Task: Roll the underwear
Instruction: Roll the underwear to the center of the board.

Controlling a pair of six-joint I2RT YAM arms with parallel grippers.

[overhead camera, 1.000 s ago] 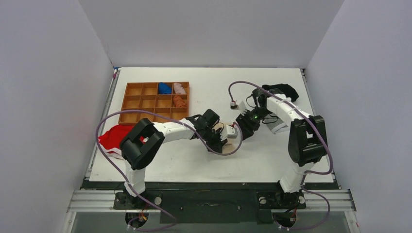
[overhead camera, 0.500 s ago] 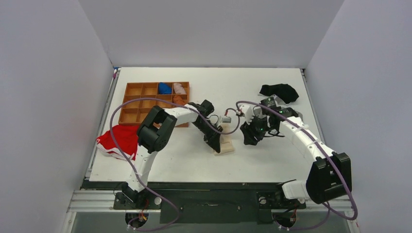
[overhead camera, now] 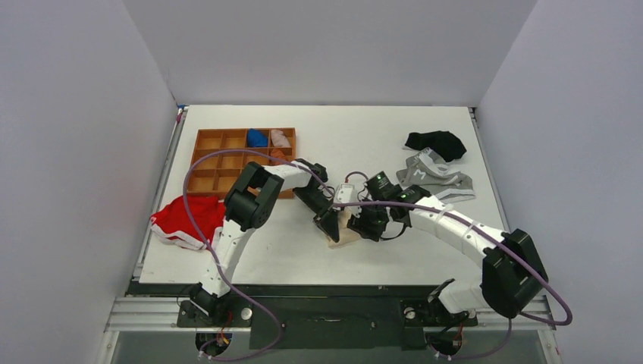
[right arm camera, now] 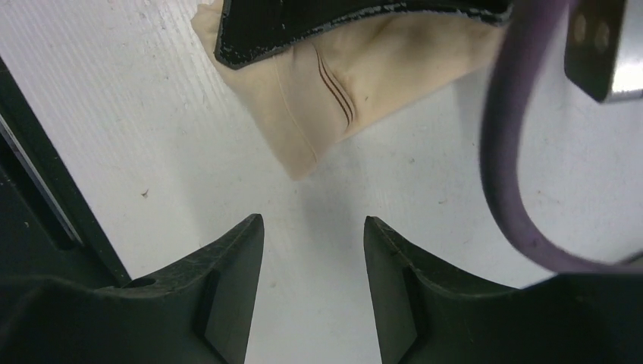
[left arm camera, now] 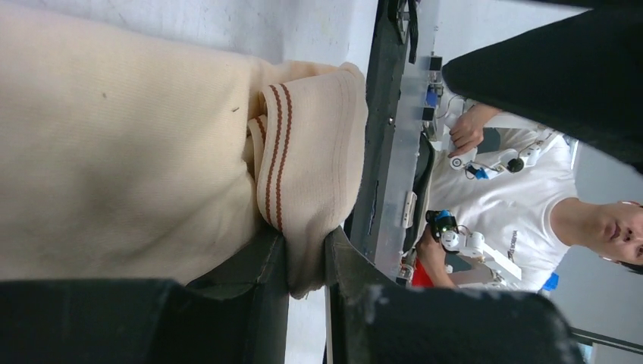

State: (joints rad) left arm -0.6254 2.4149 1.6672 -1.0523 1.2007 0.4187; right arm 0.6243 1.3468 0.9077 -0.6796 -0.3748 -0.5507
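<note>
The left fingers (left arm camera: 258,265) are pinching the striped hem of the underwear (left arm camera: 136,152), a fold of cream cloth squeezed tight between them; the right fingers (right arm camera: 235,258) stand spread with nothing in them, hovering just over the bare table (right arm camera: 114,114). The underwear lies bunched on the table between the two pairs, running away from the left pinch, with its nearest corner just ahead of the right fingers' gap and not touching them.

To my eye the roll is only part made. To do this turn well, the left pinch should hold firm on the hem so the layers don't slip, while the right fingers come down on that loose corner and tuck it under, tight and even, before anything lets go.

Its long axis seems to run from the striped hem at the front towards the back of the table; the free corner points straight at the right fingers' gap, and the two brown stripes run crosswise to it.
</note>
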